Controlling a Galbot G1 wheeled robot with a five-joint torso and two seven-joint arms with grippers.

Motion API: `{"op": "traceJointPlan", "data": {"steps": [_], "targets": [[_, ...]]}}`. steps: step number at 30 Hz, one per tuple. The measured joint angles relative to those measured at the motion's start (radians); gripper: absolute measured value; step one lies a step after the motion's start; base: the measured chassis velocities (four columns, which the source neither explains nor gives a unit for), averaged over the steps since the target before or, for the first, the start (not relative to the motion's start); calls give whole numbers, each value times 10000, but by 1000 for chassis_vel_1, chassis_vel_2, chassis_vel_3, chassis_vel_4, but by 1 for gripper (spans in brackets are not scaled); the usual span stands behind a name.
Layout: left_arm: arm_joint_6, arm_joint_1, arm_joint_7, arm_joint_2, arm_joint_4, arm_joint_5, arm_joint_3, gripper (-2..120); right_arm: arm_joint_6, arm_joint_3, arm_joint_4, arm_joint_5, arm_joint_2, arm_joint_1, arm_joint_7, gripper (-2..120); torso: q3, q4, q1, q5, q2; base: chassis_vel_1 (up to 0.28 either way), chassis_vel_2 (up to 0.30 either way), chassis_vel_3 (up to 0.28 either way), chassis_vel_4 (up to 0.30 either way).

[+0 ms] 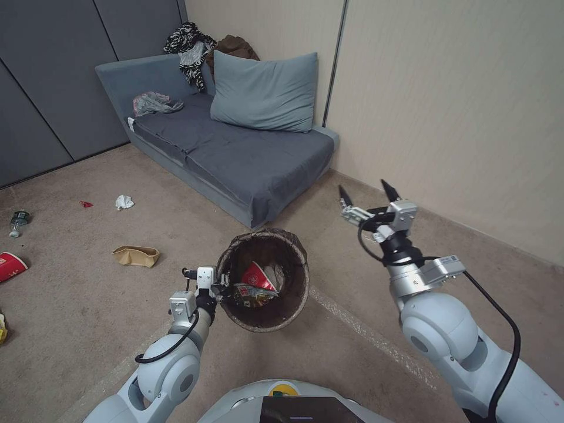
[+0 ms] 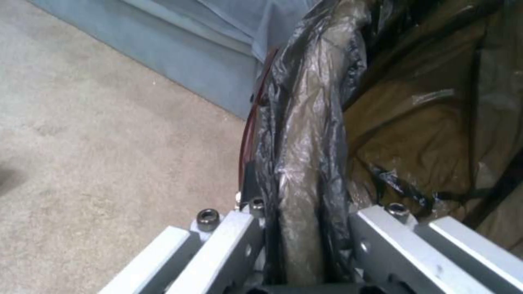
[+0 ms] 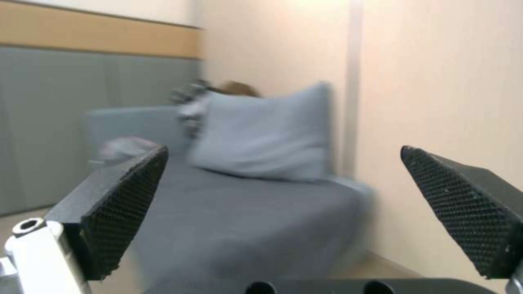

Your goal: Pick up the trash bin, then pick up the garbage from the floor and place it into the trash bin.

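The left gripper (image 1: 222, 288) is clamped on the near-left rim of the bin (image 1: 296, 276), holding it tilted so that its mouth faces the head camera. In the left wrist view the jaws close on the bag-wrapped rim (image 2: 305, 163), with the dark liner bunched between the two metal fingers (image 2: 229, 241). The bin sits just in front of the sofa (image 1: 235, 153), and whether its base touches the carpet cannot be told. Inside it lie a red-and-white cup (image 1: 258, 275) and a yellow wrapper (image 1: 251, 294).

The right gripper (image 1: 365, 198) is raised in the air to the right of the bin, well apart from it, jaws spread wide and holding nothing. The right wrist view shows its two black textured pads (image 3: 122, 204) far apart, with the sofa and a blue pillow (image 3: 261, 134) beyond them.

More garbage lies on the carpet (image 1: 88, 305) to the left. A crumpled brown paper bag (image 1: 136, 255) is nearest the bin. Farther off are a white tissue wad (image 1: 124, 202) and a tiny red scrap (image 1: 86, 204), both near the sofa's front edge. At the left edge of the head view lie a clear bottle (image 1: 18, 222), a second red cup (image 1: 10, 266) and, lower down, a bit of yellow wrapper (image 1: 2, 328).
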Motion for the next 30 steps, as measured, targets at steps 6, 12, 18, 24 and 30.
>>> {"op": "traceJointPlan", "data": {"steps": [6, 12, 18, 24, 30], "targets": [[-121, 2, -12, 30, 0, 10, -90, 2, -98, 825, -465, -442, 424, -710, 142, 100, 0, -2, 0, 1, 0, 0, 0, 0, 0], [-217, -10, -38, 32, 58, 74, -113, 2, -8, 1116, -880, -1071, 769, -1468, 169, 100, 0, -1, 0, 0, 0, 0, 0, 0, 0], [-256, 23, -53, 25, 61, 147, -121, 2, 223, 1148, -1127, -1628, 1111, -2041, 119, 100, -1, -1, 0, 0, 0, 0, 0, 0, 0], [-292, 119, -94, 50, -17, 193, -182, 2, 470, 889, -1254, -2357, 1691, -2574, 29, 100, -1, -2, 0, -1, 0, 0, 0, 0, 0], [-310, 156, -142, 31, -49, 176, -166, 2, 492, 660, -1235, -2555, 1940, -2553, 25, 100, 0, 0, 0, -2, 0, 0, 0, 0, 0]]}}
